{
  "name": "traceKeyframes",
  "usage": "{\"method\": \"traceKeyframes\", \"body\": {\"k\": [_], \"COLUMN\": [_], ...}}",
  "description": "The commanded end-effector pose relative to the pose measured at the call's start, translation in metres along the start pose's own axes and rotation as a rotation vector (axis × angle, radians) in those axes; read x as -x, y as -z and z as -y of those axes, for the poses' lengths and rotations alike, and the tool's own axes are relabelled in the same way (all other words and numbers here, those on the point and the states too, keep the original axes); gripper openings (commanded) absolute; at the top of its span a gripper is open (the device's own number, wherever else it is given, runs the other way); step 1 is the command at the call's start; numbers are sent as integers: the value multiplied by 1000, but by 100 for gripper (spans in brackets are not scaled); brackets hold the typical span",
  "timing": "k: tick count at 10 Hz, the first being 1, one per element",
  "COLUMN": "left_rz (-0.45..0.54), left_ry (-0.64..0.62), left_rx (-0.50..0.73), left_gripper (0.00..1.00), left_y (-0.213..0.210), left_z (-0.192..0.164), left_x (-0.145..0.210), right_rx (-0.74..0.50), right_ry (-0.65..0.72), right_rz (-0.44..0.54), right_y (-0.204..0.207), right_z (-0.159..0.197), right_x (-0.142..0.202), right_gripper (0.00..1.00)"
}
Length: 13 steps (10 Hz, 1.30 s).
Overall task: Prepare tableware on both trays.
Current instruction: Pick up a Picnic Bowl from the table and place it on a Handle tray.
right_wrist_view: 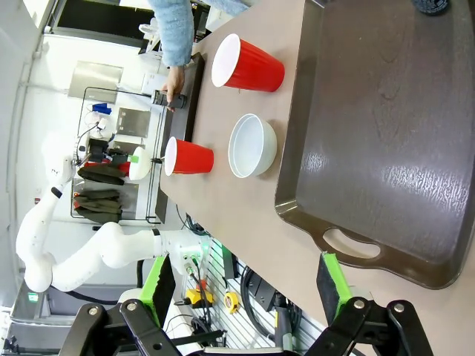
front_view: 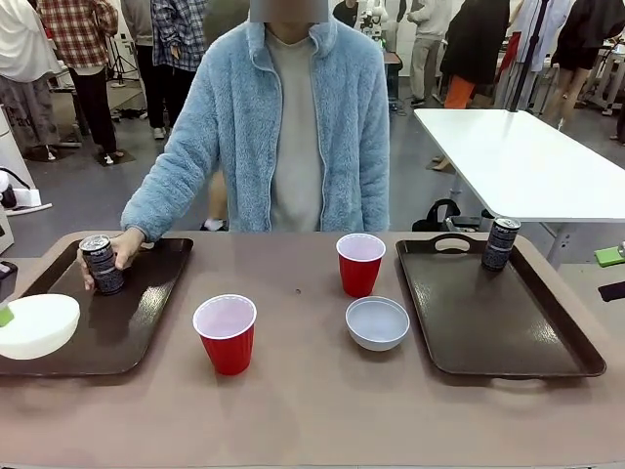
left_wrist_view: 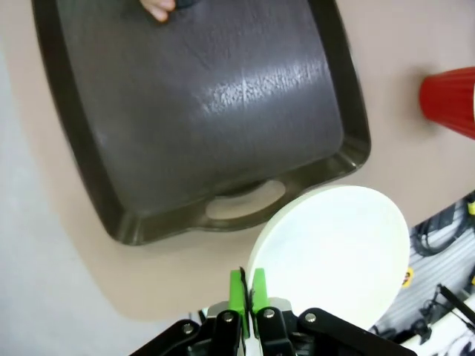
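Front view: white bowl [front_view: 37, 325] is at the 9 o'clock edge of frame, tilted, hanging over the near-left part of the left tray [front_view: 146, 337]. Person's hand [front_view: 125, 249] is on the left can [front_view: 102, 265] at that tray's far-left corner, about 1 o'clock from the bowl. Right tray [front_view: 547, 362] has the right can [front_view: 501, 243] at its far corner. On the table between the trays: near cup [front_view: 226, 332], far cup [front_view: 360, 263], second bowl [front_view: 377, 322]. Left wrist view: my left pincer [left_wrist_view: 247, 288] is clamped tight on the white bowl's rim, and the bowl's body hangs off toward 2 o'clock. The tray's long axis runs from 5 to 11 o'clock. Its handle cut-out [left_wrist_view: 245, 204] is just past my pads at 12, with open floor beyond it. My read: the bowl is over the near rim, so the set-down means travelling toward 11–12 and keeping short of the hand. Right wrist view: my right pincer [right_wrist_view: 245, 285] is wide open and empty, off the right tray's near handle end. Second bowl is dead ahead at 12, near cup at 11, tray floor at 1–2. This arm is the nearer one for that bowl.
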<state>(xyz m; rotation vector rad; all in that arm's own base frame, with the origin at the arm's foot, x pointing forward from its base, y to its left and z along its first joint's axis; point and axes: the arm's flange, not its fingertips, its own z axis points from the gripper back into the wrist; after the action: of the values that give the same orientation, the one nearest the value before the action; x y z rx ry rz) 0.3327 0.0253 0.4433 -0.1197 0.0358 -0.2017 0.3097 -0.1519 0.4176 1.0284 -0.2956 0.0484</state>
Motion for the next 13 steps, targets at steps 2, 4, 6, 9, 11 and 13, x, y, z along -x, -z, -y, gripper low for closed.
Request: {"method": "traceKeyframes", "body": {"k": [2, 4, 6, 9, 11, 13], "left_rz": [18, 108, 122, 137, 139, 134], "left_ry": [3, -27, -8, -18, -29, -33], "left_rx": [26, 1, -35, -54, -33, -20], "left_gripper": [0, 0, 0, 0, 0, 0], "left_y": [9, 26, 43, 74, 78, 82], "left_z": [-6, 0, 9, 13, 10, 7], "left_x": [-16, -43, -64, -95, -101, -105], "right_rx": [-17, -17, -17, -17, -17, -17], "right_ry": [-9, -9, -9, -9, -9, -9], "right_rz": [6, 6, 6, 6, 6, 6], "right_y": [1, 1, 1, 1, 1, 1], "right_z": [0, 0, 0, 0, 0, 0], "right_x": [0, 0, 0, 0, 0, 0], "right_gripper": [100, 100, 100, 100, 100, 100]}}
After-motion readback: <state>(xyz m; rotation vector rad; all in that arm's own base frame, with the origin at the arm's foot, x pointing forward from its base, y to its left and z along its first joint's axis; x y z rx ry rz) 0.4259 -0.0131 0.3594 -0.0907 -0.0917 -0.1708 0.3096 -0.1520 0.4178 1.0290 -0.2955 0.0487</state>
